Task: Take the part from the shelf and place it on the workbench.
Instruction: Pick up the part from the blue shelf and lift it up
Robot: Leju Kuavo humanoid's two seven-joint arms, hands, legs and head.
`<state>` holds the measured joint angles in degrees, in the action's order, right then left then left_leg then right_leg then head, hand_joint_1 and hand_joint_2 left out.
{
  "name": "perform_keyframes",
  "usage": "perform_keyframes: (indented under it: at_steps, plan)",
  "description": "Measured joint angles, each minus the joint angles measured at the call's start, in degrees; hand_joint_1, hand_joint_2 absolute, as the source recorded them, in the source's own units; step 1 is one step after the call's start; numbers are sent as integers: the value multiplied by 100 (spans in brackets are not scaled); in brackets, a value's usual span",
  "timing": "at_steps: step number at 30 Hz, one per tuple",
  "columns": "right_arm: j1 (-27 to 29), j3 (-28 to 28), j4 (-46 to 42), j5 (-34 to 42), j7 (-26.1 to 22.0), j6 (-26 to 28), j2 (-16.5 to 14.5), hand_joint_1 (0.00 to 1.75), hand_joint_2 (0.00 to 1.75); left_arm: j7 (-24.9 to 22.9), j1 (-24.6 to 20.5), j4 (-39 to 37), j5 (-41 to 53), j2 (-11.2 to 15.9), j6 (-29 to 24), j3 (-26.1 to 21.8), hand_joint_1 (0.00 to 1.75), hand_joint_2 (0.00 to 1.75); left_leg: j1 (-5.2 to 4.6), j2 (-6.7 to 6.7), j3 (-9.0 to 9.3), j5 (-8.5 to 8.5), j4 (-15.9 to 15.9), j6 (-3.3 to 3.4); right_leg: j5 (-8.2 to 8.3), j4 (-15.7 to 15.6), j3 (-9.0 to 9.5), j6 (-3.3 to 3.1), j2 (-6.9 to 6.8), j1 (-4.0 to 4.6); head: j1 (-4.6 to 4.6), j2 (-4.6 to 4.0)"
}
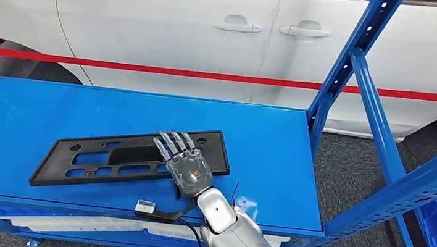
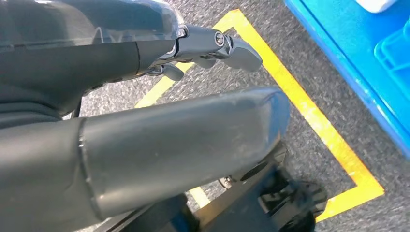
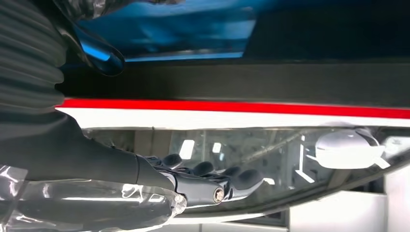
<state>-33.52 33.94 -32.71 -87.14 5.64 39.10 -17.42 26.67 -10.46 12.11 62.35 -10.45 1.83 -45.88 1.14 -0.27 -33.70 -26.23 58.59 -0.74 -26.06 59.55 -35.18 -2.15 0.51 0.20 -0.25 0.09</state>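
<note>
There is one part [image 1: 131, 157] lying here, a long flat black plastic panel with rectangular cut-outs and small round holes, and it is resting flat and slightly askew on the blue workbench [image 1: 30, 114], towards the front and near the middle of the top. One silver arm is reaching in from below, and its right hand [image 1: 184, 160] is hovering over or resting against the right-hand half of the panel with its fingers [image 1: 170, 141] stretched out straight and slightly fanned; they are not curling around anything, though I cannot tell whether the palm is actually touching the plastic. The left hand [image 2: 193, 48] is hanging low beside the robot over grey speckled carpet [image 2: 314, 58], its dark fingers loosely bent and apart, gripping nothing. Yellow tape [image 2: 309, 111] is marking out a corner on that carpet. A small grey-and-black device with a cable [image 1: 153, 210] is mounted on the robot's wrist. Blue steel uprights [image 1: 349, 70], one vertical post and one slanting brace, are rising at the right end of the bench. Behind it all one white car [image 1: 213, 36] is standing side-on, showing two door handles [image 1: 270, 27], with one red strap [image 1: 148, 67] stretching level across in front of it. I am seeing no readable writing or brand marks anywhere.
</note>
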Motion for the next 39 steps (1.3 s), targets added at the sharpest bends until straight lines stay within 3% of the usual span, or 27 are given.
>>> perform_keyframes:
  at_steps: [2, 3, 5, 6, 7, 9, 10, 11, 12, 14, 15, 17, 19, 21, 23, 24, 25, 26, 29, 31, 34, 35, 37, 39]
  plan:
    - [-14, 0, 12, -15, 25, 0, 0, 0, 175, 3, 5, 0, -5, 1, -4, 4, 0, 0, -11, -9, 17, -1, -35, 66, 10, -14, -1, 57, 2, 4, 1, 0]
    - [-19, 0, 16, -27, 45, 0, 1, 14, 175, 4, 10, 0, -8, 0, -5, 7, 0, 0, 1, -3, 29, 18, -63, 103, -1, -6, 3, 90, 0, 2, 0, 0]
    - [-31, 0, 27, -47, 79, 0, 2, 102, 175, 6, 4, 0, -11, -2, -12, 20, 0, 0, 33, 10, 57, 59, -125, 182, -159, 200, -76, 150, -8, -1, 1, 0]
    - [-34, 0, 37, -43, 78, 0, 5, 145, 175, 6, 2, 0, -11, -2, -16, 28, 0, 0, 39, 17, 65, 70, -138, 204, -325, 476, -197, 174, -13, -15, 1, 0]
    - [-33, 0, 50, -28, 68, 0, 11, 175, 175, 6, 2, 0, -12, -2, -22, 34, 0, 0, 37, 19, 63, 73, -140, 215, -512, 841, -370, 194, -17, -28, 2, -1]
    - [-23, 0, 83, 12, 42, 0, 33, 175, 175, 6, 7, 0, -12, -2, -33, 41, 0, 0, 33, 21, 60, 72, -136, 215, -726, 1463, -678, 225, -19, -58, 2, -1]
    - [-19, 0, 95, 30, 28, 0, 45, 175, 175, 6, 10, 0, -13, -2, -39, 44, 0, 0, 34, 19, 62, 68, -133, 212, -671, 1507, -712, 231, -20, -71, 3, 0]
    - [-18, 0, 102, 40, 14, 0, 55, 175, 175, 6, 10, 0, -15, -2, -43, 49, 0, 0, 35, 14, 69, 61, -129, 206, -527, 1354, -646, 232, -21, -82, 2, 0]
    - [-22, 0, 103, 47, -3, 0, 61, 175, 175, 6, 10, 0, -18, -2, -46, 57, 0, 0, 38, 9, 82, 49, -123, 194, -304, 985, -473, 224, -22, -90, 3, 0]
    - [-34, 0, 102, 53, -24, 0, 64, 175, 175, 5, 6, 0, -24, -2, -51, 80, 0, 0, 32, 3, 94, 18, -103, 149, -30, 271, -130, 192, -22, -82, 2, -1]
    - [-37, 0, 102, 54, -28, 0, 64, 175, 175, 5, 4, 0, -26, -2, -54, 90, 0, 0, 26, 2, 95, 7, -97, 114, 29, 47, -28, 171, -18, -67, 2, -1]
    - [-37, 0, 102, 55, -29, 0, 69, 175, 175, 5, 1, 0, -27, -1, -60, 98, 0, 0, 20, 1, 98, 4, -112, 37, 15, -15, -15, 123, -4, -31, 1, -1]
    - [-40, 0, 95, 56, -34, 1, 72, 175, 175, 7, 2, 0, -29, -1, -65, 105, 0, 0, 35, 4, 95, -44, -91, -31, 31, -56, 13, 53, -2, -51, 0, 0]
    - [-42, 0, 87, 62, -45, 2, 70, 175, 175, 10, -4, 0, -33, 0, -68, 114, 0, 0, 43, 7, -67, -284, 280, -73, 50, -107, 46, -16, -15, -79, -2, 0]
    - [-27, 0, 85, 66, -55, 1, 73, 175, 175, 15, 0, 0, -40, 0, -69, 120, 0, 0, 44, 8, -420, -632, 1035, -95, 42, -105, 48, -56, -26, -60, -3, 0]
    - [-15, 0, 85, 64, -58, 1, 75, 175, 175, 16, 8, 0, -44, 0, -69, 123, 0, 0, 45, 8, -574, -725, 1346, -101, 35, -96, 46, -66, -27, -48, -2, 0]
    - [-5, 0, 84, 62, -59, 0, 78, 175, 175, 17, 15, 0, -45, 0, -70, 125, 0, 0, 44, 8, -649, -715, 1484, -100, 28, -86, 46, -74, -24, -37, -2, 0]
    - [1, 0, 83, 61, -60, 0, 79, 175, 175, 19, 16, 0, -46, 0, -70, 127, 0, 0, 43, 8, -614, -591, 1386, -88, 20, -75, 49, -77, -18, -28, -2, 0]
    - [3, 0, 61, 61, -61, 1, 80, 175, 175, 23, 0, 0, -47, 4, -74, 129, 0, 0, 17, 9, -133, -57, 311, 3, -10, -39, 56, -48, -1, -8, -1, -1]
    - [10, -1, 45, 63, -61, 1, 83, 175, 175, 25, -5, 0, -47, 9, -77, 131, 0, 0, -18, 5, 25, 18, -45, 55, -10, -28, 33, 1, 5, -2, -2, 0]
    - [34, -21, -1, 97, -81, 1, 95, 175, 175, 30, 9, 0, -55, 8, -78, 133, 0, 0, -12, 4, 51, 51, -112, 124, -15, -24, 28, 97, 7, -2, -1, 0]
    - [44, -41, -25, 123, -105, 2, 101, 175, 175, 32, 9, 0, -60, 7, -78, 134, 0, 0, 5, 11, 65, 72, -144, 159, -86, 63, -5, 127, 2, -3, 0, 0]
    - [77, -108, -77, 202, -191, 2, 122, 175, 175, 34, 3, 0, -70, 7, -79, 136, 0, 0, 24, 25, 81, 98, -184, 212, -383, 559, -224, 177, -8, -25, 1, 0]
    - [149, -201, -147, 345, -346, 2, 151, 175, 175, 36, 12, 0, -83, 7, -79, 139, 0, 0, 26, 25, 76, 98, -183, 232, -689, 1259, -569, 220, -14, -60, 1, 0]
